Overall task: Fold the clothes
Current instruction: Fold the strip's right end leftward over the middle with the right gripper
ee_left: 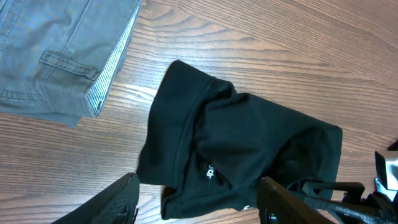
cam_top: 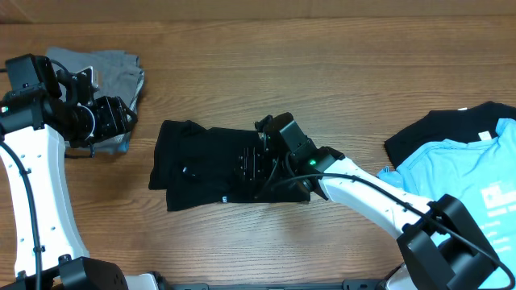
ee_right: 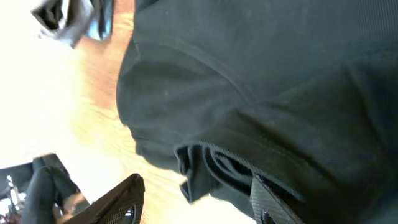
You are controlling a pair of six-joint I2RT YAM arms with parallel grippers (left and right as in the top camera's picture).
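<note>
Right tool (cam_top: 251, 165) over rumpled black T-shirt (cam_top: 193, 161), folded grey garment (cam_top: 113, 68), wood-grain table (cam_top: 282, 72)

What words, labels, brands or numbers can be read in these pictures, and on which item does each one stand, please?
On the black T-shirt, a small white mark: too small to read.
On the light blue T-shirt, a white print: too small to read, and cut off by the picture's edge.
On the grey garment: no text visible.
No text here is clear enough to quote.
</note>
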